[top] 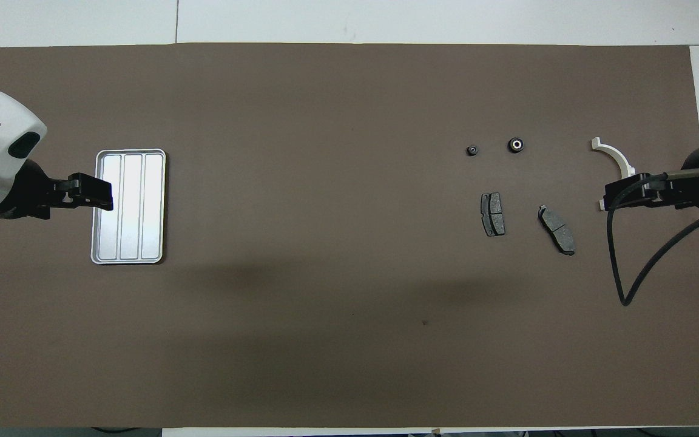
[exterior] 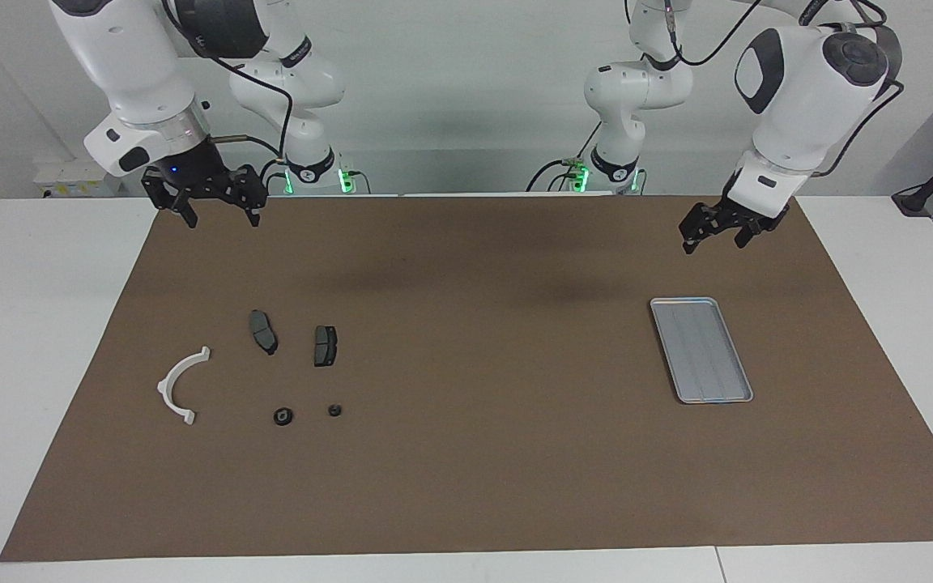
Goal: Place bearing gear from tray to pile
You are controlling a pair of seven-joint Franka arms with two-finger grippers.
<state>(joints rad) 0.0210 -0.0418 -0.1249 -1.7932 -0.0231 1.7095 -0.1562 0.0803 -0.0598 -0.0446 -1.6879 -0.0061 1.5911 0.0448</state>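
The silver tray [exterior: 701, 350] [top: 129, 206] lies on the brown mat toward the left arm's end, and its ribbed floor is bare. The pile lies toward the right arm's end: a white curved bracket [exterior: 181, 386] [top: 616, 158], two dark brake pads [exterior: 263, 331] [exterior: 325, 346], and two small black round parts [exterior: 283, 417] [exterior: 335, 410], also in the overhead view [top: 516, 145] [top: 473, 150]. My left gripper [exterior: 711, 232] [top: 96, 194] hangs open and empty, raised over the tray's edge. My right gripper [exterior: 219, 204] [top: 613, 197] hangs open and empty, raised over the bracket's end.
The brown mat [exterior: 466, 470] covers most of the white table. Its middle between tray and pile is bare. A black cable [top: 619, 267] loops down from the right arm's wrist.
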